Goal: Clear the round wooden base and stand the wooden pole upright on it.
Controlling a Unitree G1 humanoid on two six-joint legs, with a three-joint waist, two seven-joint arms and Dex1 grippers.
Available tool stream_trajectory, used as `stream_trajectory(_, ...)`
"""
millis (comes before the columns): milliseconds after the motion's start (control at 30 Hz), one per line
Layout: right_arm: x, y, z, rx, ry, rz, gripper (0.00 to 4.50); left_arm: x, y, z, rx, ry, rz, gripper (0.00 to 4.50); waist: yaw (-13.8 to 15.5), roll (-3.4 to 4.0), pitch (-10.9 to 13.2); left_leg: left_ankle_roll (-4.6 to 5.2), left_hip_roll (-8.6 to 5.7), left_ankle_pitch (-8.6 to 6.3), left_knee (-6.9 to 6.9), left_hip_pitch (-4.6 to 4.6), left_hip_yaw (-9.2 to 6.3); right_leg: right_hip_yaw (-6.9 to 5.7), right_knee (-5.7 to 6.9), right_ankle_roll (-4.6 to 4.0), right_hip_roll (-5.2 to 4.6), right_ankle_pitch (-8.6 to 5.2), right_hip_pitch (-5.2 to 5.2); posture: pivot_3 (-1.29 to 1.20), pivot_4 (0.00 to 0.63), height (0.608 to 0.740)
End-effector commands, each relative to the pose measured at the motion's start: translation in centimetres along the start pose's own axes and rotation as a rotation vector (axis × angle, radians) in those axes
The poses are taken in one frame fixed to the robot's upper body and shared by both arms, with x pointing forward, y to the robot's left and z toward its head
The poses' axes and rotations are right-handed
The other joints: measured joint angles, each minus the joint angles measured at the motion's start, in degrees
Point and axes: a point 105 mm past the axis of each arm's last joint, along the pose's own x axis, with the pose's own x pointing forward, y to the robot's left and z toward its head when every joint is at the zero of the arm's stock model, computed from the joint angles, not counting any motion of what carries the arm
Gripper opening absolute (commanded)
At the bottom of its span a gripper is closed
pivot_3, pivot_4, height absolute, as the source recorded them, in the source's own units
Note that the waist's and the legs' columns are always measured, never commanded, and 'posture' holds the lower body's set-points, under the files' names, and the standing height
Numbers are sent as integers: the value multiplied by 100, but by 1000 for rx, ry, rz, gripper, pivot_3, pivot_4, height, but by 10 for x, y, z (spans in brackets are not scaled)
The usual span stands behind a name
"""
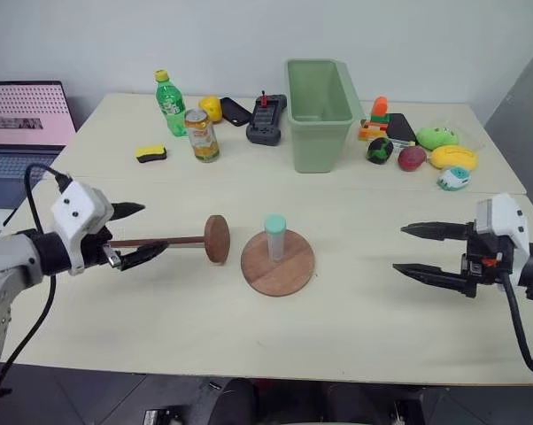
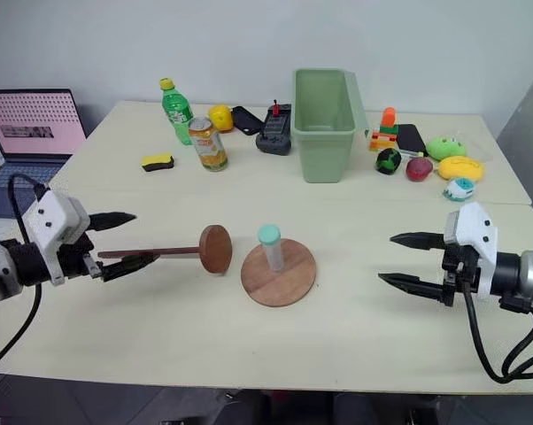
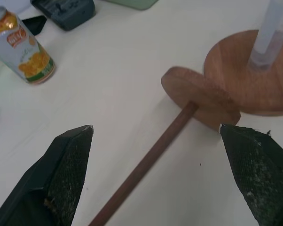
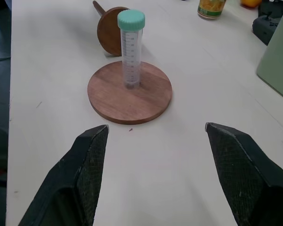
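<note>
Fingers of the left gripper [image 1: 135, 233] are spread wide, one on each side of the rod end of the wooden pole [image 1: 182, 240]; no contact visible in the left wrist view. Fingers of the right gripper [image 2: 410, 260] are also spread, empty, well apart from the round wooden base [image 1: 278, 263], which lies on the table [image 1: 355, 310] between the two grippers.

The pole lies flat, with its disc end on edge just beside the base. A clear tube with a mint-green cap [image 1: 275, 236] stands upright on the base centre, occupying it.

Behind: green bin [image 1: 319, 101], drink can [image 1: 201, 135], green bottle [image 1: 170, 103], laptop [image 1: 19, 124].

Right wrist view shows graduation marks on the tube; the head views do not.
</note>
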Motion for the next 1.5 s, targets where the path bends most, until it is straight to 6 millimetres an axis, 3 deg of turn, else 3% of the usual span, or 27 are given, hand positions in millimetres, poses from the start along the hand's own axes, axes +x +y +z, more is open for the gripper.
stream_trajectory(33, -6, -3, 9, -51, -12, -23, 3447, 1, -4, 5, 42, -18, -28, 4500, -5, 0, 0, 0, 0, 0, 0, 0, 0, 0, -1, 0, 0, 0, 0, 0, 150, 740)
stream_trajectory(433, -4, -1, 14, -80, -9, -37, 3447, 11, -14, 13, 83, -57, -115, 4500, -8, 1, 1, 0, 1, 0, -1, 0, 0, 1, -1, 0, 1, 0, 0, 0, 150, 740)
stream_trajectory(800, 1, 2, 6, -35, -9, -53, 3447, 25, -28, 27, 112, -78, -259, 4500, -7, 1, 1, 0, -2, 0, 0, 0, 3, -2, -2, 0, 3, 0, 0, 0, 150, 740)
stream_trajectory(900, 3, 3, 8, -8, -27, -41, 3959, 28, -35, 32, 127, -74, -318, 4500, -8, 1, 1, 0, -3, 0, 0, 0, 3, -2, -2, 0, 7, 0, 0, 0, 150, 740)
stream_trajectory(967, 11, 6, 8, -4, -41, -30, 4462, 32, -42, 33, 140, -69, -356, 4500, -9, 1, 1, 0, -5, 0, 0, 0, 4, -2, -1, 0, 10, 0, 0, 0, 150, 740)
stream_trajectory(1133, 43, 4, 5, 18, -106, -46, 4487, 39, -54, 39, 181, -82, -426, 4500, -12, 3, 2, 0, -1, 0, 2, -1, 1, -1, 1, 0, 10, 0, 0, 0, 150, 740)
stream_trajectory(1500, 132, 4, -4, 88, -199, -10, 4487, 37, -56, 31, 241, -2, -462, 4500, -34, 4, 5, -1, -3, 1, 4, -25, 10, 5, 22, 0, 22, 0, -43, 0, 150, 740)
